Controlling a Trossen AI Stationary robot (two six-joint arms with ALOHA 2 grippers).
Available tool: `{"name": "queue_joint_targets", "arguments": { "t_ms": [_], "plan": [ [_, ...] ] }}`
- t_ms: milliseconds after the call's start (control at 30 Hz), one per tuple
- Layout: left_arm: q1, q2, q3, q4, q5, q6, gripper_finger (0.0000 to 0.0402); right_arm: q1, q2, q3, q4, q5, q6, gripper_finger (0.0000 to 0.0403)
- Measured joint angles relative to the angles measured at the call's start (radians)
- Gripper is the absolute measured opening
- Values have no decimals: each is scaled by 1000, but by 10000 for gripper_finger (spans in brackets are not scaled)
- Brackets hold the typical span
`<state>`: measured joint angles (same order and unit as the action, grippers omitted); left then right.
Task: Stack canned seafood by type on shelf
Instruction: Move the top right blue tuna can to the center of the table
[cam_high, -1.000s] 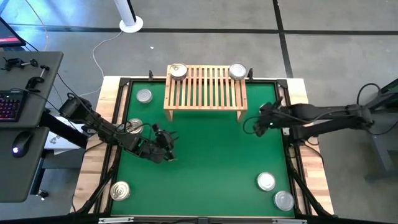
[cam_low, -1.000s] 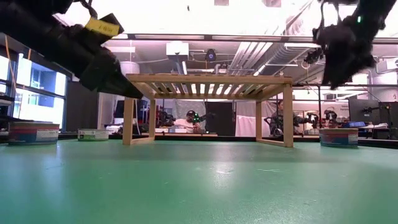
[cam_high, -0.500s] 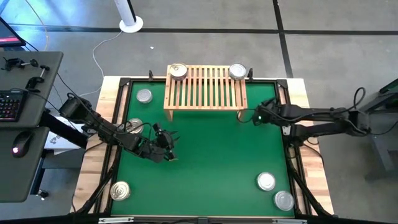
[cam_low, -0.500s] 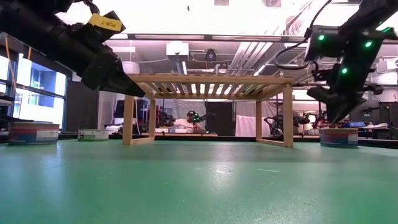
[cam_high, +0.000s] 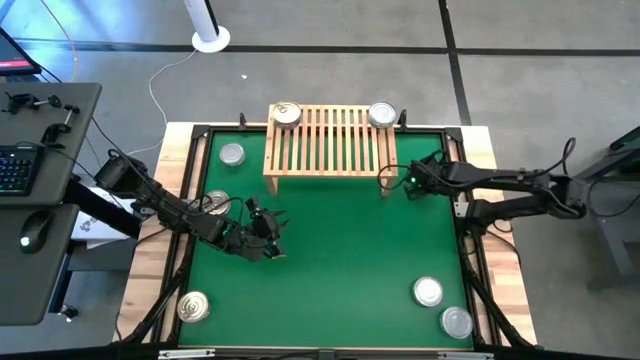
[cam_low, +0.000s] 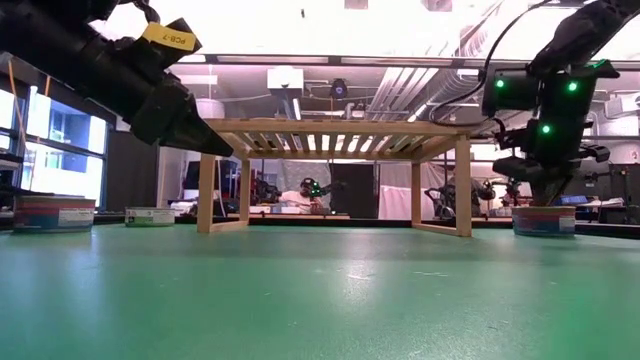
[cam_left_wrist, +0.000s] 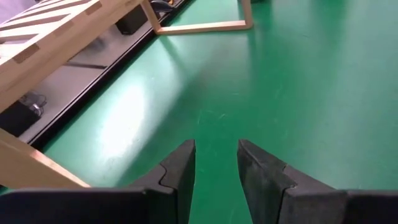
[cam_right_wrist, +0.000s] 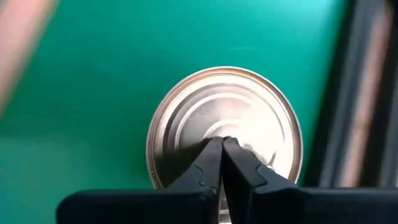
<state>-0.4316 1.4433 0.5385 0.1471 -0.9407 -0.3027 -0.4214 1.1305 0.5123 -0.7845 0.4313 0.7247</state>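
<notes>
A small yellow tag sits on the dark arm at the upper left of the low view; it carries dark print, but the characters are too small to make out. No other writing can be read.

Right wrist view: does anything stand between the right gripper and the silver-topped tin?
Nothing visible does. The shut right gripper points straight at the silver-topped tin, which sits on green mat. The left gripper waits open over mat.
</notes>
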Motion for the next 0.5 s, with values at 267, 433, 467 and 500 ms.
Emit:
{"name": "queue_joint_targets", "arguments": {
  "t_ms": [267,433,467,500],
  "plan": [
    [-12,0,0,6,138,-34,108,196,-27,5,13,-259,155,7],
    [-54,0,6,22,154,-79,108,410,-32,6,30,-379,317,7],
    [-64,0,10,31,154,-82,108,457,-31,4,49,-389,340,7],
    [-75,0,16,36,154,-85,108,507,-29,1,83,-400,360,7]
  ]
}}
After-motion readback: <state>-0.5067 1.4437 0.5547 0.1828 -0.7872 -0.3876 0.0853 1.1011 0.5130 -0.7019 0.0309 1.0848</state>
